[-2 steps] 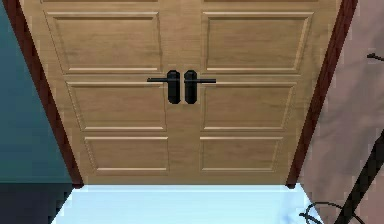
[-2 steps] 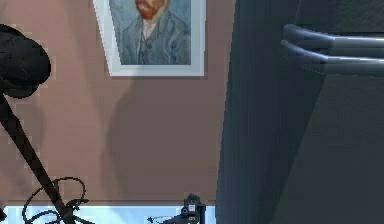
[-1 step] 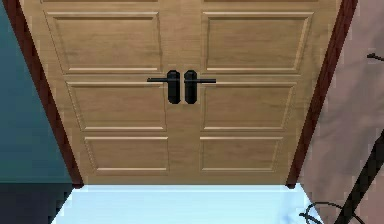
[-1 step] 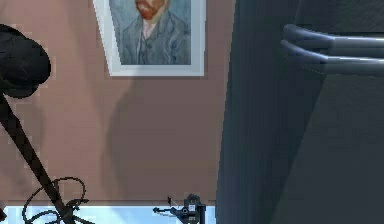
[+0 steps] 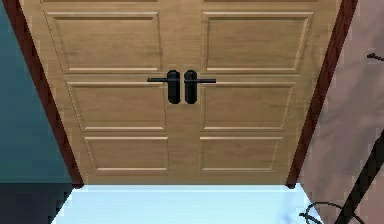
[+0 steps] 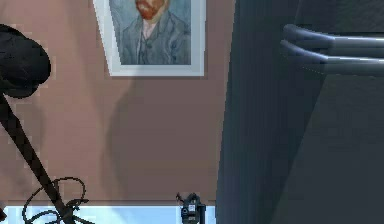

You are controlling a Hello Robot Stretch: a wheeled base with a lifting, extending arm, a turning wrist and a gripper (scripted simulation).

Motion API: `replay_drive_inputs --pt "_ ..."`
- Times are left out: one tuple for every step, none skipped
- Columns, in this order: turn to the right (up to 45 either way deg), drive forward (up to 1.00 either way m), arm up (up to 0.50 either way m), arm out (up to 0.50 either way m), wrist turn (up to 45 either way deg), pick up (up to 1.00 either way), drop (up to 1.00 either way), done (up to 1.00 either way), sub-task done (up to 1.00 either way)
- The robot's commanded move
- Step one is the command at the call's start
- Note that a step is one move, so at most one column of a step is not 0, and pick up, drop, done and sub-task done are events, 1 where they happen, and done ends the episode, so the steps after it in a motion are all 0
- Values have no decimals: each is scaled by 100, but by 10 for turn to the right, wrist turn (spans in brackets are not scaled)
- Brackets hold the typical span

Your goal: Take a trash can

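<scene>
You face a wooden double door (image 5: 190, 120) with black handles (image 5: 180, 87), and pale floor (image 5: 170, 205) lies before it. To the side, a framed portrait (image 6: 152, 35) hangs on the brown wall beside a dark grey fridge (image 6: 300, 140). The gripper (image 6: 190, 210) pokes up at the bottom edge. You cannot tell whether its fingers hold anything, nor where the trash can stands.

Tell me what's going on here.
The robot stands close up to a shut wooden double door with black handles. Out to its arm side are a framed portrait on a brown wall, a dark floor lamp and a tall dark grey appliance. What looks like the gripper pokes up at the arm side view's bottom edge, and I cannot tell whether it holds anything. The robot appears to be searching.
</scene>
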Motion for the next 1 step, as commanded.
replay_drive_inputs --pt "0 0 0 0 150 0 0 0 0"
